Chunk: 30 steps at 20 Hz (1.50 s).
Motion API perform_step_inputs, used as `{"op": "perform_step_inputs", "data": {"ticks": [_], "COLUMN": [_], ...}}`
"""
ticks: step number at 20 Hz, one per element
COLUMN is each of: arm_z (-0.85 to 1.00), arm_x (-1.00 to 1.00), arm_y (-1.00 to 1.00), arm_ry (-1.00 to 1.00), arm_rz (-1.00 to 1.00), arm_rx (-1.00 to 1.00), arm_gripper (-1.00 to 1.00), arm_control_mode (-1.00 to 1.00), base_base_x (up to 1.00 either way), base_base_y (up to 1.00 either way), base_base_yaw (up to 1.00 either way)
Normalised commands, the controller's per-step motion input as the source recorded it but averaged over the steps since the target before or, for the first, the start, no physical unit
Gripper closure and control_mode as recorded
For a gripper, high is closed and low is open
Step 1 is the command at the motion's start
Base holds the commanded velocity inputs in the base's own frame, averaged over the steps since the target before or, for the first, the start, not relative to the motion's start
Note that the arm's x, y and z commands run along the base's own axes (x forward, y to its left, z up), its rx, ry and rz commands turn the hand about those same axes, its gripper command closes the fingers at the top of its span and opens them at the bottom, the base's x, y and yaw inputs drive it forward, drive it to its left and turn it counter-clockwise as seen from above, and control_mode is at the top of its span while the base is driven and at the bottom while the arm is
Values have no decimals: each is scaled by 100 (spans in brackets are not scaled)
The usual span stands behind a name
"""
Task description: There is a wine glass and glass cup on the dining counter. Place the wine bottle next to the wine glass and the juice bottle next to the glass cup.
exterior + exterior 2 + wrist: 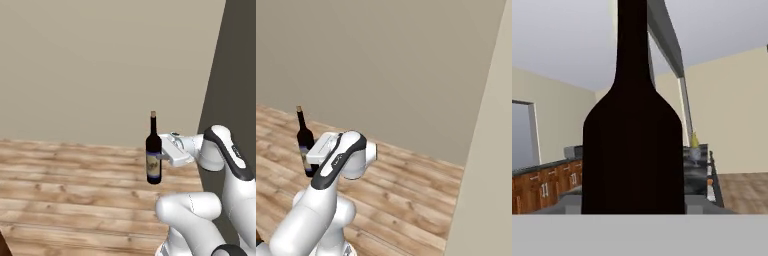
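My gripper (161,156) is shut on the wine bottle (154,152), a slim dark bottle with a tan top and pale label. It holds the bottle upright by its body, in the air above the wooden floor. From the right base view the wine bottle (304,142) stands just left of my hand. In the hand view the wine bottle (632,140) is a black shape close in front. Past it lies the dining counter (698,175) with its dark marbled top. Far off on the counter stands the yellow juice bottle (694,140), with a small grey wine glass (695,155) by it. The glass cup is not discernible.
A beige wall (100,65) rises behind the plank floor (70,185). A dark wall edge (235,75) stands to the right of the arm. In the hand view, brown cabinets (542,187) with a dark top run along the left.
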Motion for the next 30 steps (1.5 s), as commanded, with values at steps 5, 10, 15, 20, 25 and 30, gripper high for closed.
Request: {"op": "perform_step_inputs", "data": {"ticks": [5, 10, 15, 20, 25, 30], "arm_z": [0, 0, 0, 0, 0, 0], "arm_x": [0, 0, 0, 0, 0, 0], "arm_y": [0, 0, 0, 0, 0, 0], "arm_ry": [0, 0, 0, 0, 0, 0], "arm_rz": [0, 0, 0, 0, 0, 0], "arm_rx": [0, 0, 0, 0, 0, 0], "arm_gripper": [100, 100, 100, 100, 100, 100], "arm_control_mode": [100, 100, 100, 100, 100, 100], "base_base_x": [94, 94, 93, 87, 86, 86], "base_base_y": [3, 3, 0, 0, 0, 0], "base_base_yaw": [8, 14, 26, 37, 37, 37]}}
